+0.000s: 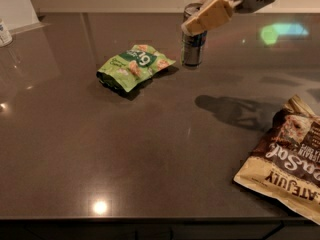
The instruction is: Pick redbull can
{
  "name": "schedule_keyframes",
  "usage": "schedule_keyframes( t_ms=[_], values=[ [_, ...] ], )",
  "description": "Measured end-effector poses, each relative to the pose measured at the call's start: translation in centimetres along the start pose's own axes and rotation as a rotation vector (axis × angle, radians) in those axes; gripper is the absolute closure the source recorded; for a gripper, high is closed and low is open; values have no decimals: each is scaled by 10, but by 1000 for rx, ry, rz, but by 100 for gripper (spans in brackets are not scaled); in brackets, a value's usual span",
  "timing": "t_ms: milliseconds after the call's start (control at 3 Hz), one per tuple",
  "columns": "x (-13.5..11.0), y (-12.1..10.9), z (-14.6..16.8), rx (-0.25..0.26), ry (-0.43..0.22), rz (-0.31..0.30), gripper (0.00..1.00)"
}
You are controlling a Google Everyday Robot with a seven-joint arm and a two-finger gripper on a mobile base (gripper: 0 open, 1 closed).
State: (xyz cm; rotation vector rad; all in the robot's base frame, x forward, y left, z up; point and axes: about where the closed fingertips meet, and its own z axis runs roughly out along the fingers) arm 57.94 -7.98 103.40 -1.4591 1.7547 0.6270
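Note:
The redbull can [193, 48] is a slim silver-and-blue can held upright above the back middle of the dark table [150, 149]. My gripper [199, 15] comes in from the upper right. Its beige fingers [212, 15] are closed around the can's top. The can looks held just above the table surface, to the right of the green snack bag [133, 66]. The can's top rim is partly hidden by the fingers.
A brown-and-cream snack bag [290, 164] lies at the front right edge. A white container [4, 32] stands at the far left. The arm's shadow [235, 109] falls on the table right of centre.

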Motion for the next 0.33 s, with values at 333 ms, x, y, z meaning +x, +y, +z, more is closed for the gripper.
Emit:
schedule_keyframes(
  t_ms=[333],
  values=[
    [0,0,0,0,0,0,100]
  ],
)
